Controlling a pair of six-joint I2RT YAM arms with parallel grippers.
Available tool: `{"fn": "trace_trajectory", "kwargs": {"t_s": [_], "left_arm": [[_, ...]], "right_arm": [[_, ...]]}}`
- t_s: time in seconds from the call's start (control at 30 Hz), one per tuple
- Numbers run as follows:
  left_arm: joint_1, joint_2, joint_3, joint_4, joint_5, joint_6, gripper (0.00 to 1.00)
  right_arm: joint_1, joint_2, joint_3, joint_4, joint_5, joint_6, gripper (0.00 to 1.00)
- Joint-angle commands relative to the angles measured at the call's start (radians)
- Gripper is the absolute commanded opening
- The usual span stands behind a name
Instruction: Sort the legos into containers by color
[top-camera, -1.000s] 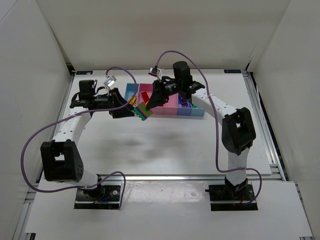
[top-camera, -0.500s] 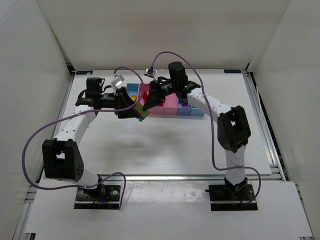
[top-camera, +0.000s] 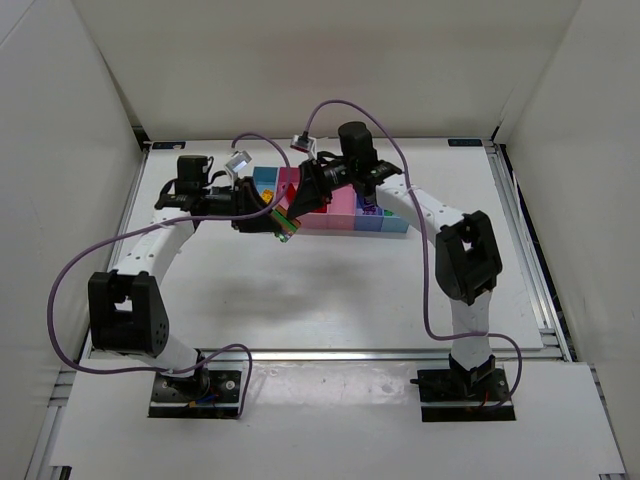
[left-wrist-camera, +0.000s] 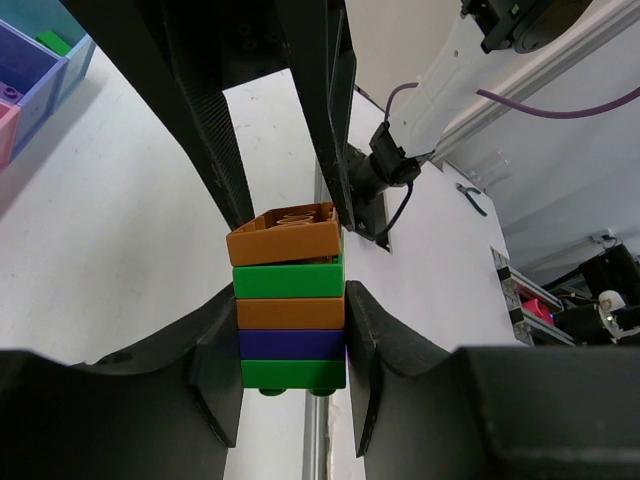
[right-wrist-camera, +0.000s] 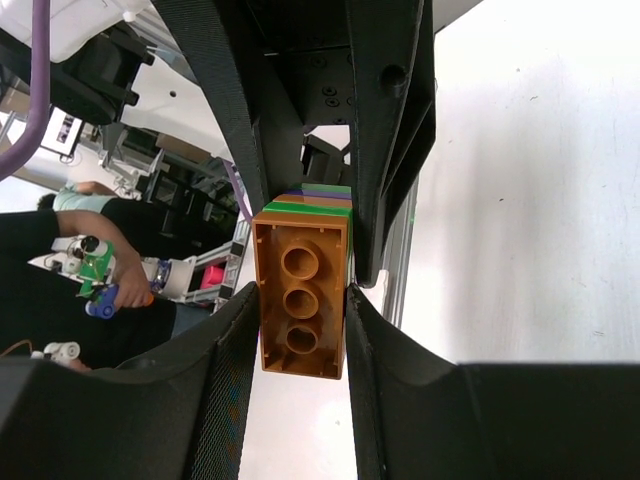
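- the left hand (left-wrist-camera: 292, 345) is closed on the lower bricks of a lego stack (left-wrist-camera: 290, 300); its two fingers press the purple and green layers from both sides.
- the stack runs orange, green, orange, purple, green, and is held in the air above the surface (top-camera: 330, 290).
- the right hand (right-wrist-camera: 300, 310) grips the orange brick at the stack's other end, hollow underside facing its camera.
- from above, the two hands meet just in front of the left end of the containers (top-camera: 350, 224).
- a green lego (left-wrist-camera: 55, 42) lies in a light blue bin.
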Motion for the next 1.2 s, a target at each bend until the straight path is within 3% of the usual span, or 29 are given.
{"fn": "trace_trajectory", "kwargs": {"t_s": [0.0, 0.37, 0.47, 0.57, 0.63, 0.77, 1.17], "left_arm": [[-0.01, -0.022, -0.023, 0.003, 0.132, 0.028, 0.16], [-0.01, -0.064, -0.097, -0.054, 0.131, 0.074, 0.14], [-0.007, -0.072, -0.109, -0.058, 0.131, 0.08, 0.14], [-0.003, -0.067, -0.094, -0.101, 0.122, 0.118, 0.14], [0.008, -0.065, -0.079, -0.11, 0.111, 0.123, 0.14], [0.023, -0.067, -0.06, -0.109, 0.06, 0.126, 0.14], [0.051, -0.073, -0.028, -0.11, 0.03, 0.132, 0.15]], "right_arm": [[-0.033, -0.035, 0.023, -0.007, -0.011, -0.017, 0.0], [-0.14, -0.107, -0.027, -0.171, 0.014, -0.164, 0.0], [-0.168, -0.119, -0.024, -0.286, 0.064, -0.291, 0.0], [-0.192, -0.116, -0.012, -0.418, 0.214, -0.392, 0.0], [-0.204, -0.102, -0.002, -0.461, 0.387, -0.393, 0.0], [-0.2, -0.075, 0.031, -0.502, 0.595, -0.388, 0.0], [-0.183, 0.077, 0.129, -0.558, 0.937, -0.414, 0.0]]}}
